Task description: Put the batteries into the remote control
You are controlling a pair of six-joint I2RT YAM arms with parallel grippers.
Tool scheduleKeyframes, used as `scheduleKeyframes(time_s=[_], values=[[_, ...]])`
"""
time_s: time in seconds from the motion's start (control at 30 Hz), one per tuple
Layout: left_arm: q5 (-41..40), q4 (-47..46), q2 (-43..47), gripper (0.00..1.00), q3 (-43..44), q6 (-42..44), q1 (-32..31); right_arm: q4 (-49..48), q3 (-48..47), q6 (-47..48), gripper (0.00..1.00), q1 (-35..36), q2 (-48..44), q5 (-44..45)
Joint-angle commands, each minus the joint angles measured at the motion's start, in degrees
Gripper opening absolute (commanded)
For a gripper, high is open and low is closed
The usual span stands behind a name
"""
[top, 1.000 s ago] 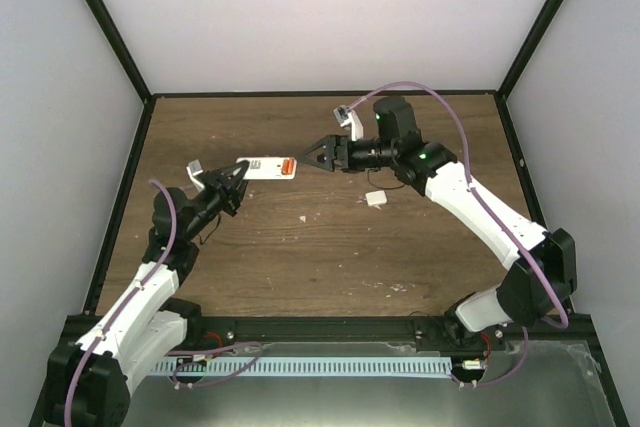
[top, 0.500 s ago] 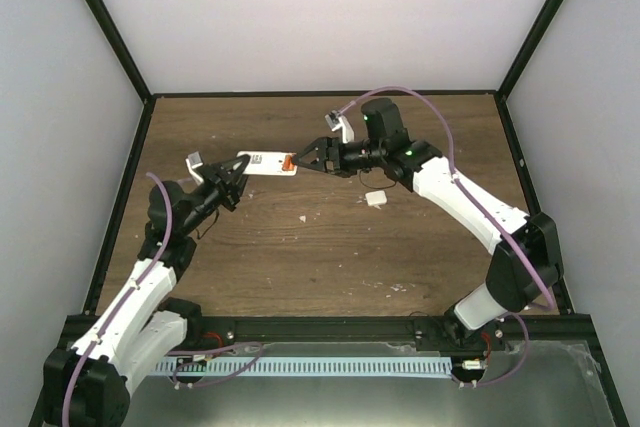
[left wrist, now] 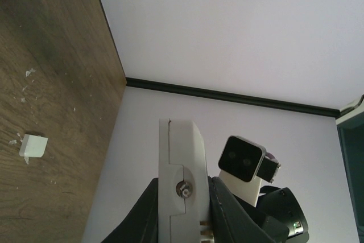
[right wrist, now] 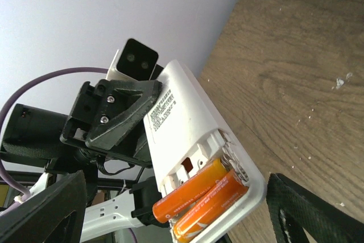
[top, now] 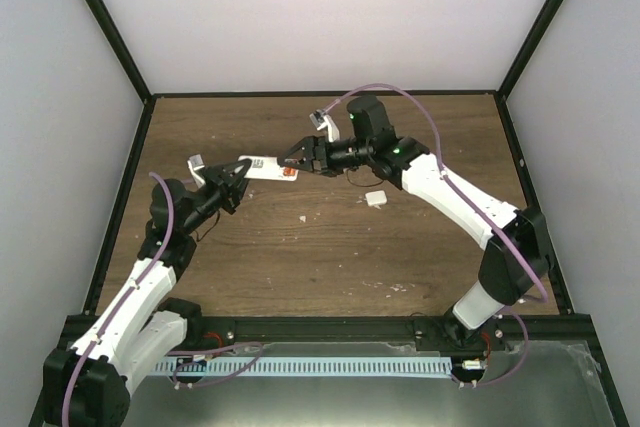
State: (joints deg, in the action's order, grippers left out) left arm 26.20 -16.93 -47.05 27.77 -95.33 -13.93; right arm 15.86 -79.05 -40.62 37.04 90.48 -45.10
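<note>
My left gripper (top: 233, 181) is shut on the white remote control (top: 264, 168) and holds it above the table, back side up. In the left wrist view the remote control (left wrist: 181, 157) shows edge-on between the dark fingers (left wrist: 230, 209). Two orange batteries (right wrist: 200, 197) lie side by side in the open compartment at the free end of the remote control (right wrist: 176, 118). They show as an orange spot, the batteries (top: 288, 173), from above. My right gripper (top: 296, 159) is open, its jaws on either side of that end without touching it; its fingers (right wrist: 315, 211) frame the compartment.
The small white square cover piece (top: 376, 198) lies on the wooden table (top: 330, 257) right of centre; this cover piece (left wrist: 32, 145) also shows in the left wrist view. White crumbs (top: 303, 217) are scattered mid-table. Black frame posts and white walls enclose the table.
My right gripper has moved left, from beside the remote's battery end to straddling it. The left gripper still holds the remote, shifted only slightly.
</note>
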Motion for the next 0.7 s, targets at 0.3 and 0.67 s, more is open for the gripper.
scheduleKeyframes(time_s=[0.3,0.67], values=[[0.4,0.9,0.4,0.0,1.5,0.3,-0.3,1.9,-4.0,1.1,0.69,1.6,1.2,-0.2],[0.4,1.0,0.2,0.0,1.9,0.6,-0.3,1.7,-4.1,1.4,0.54,1.6,1.7,-1.1]])
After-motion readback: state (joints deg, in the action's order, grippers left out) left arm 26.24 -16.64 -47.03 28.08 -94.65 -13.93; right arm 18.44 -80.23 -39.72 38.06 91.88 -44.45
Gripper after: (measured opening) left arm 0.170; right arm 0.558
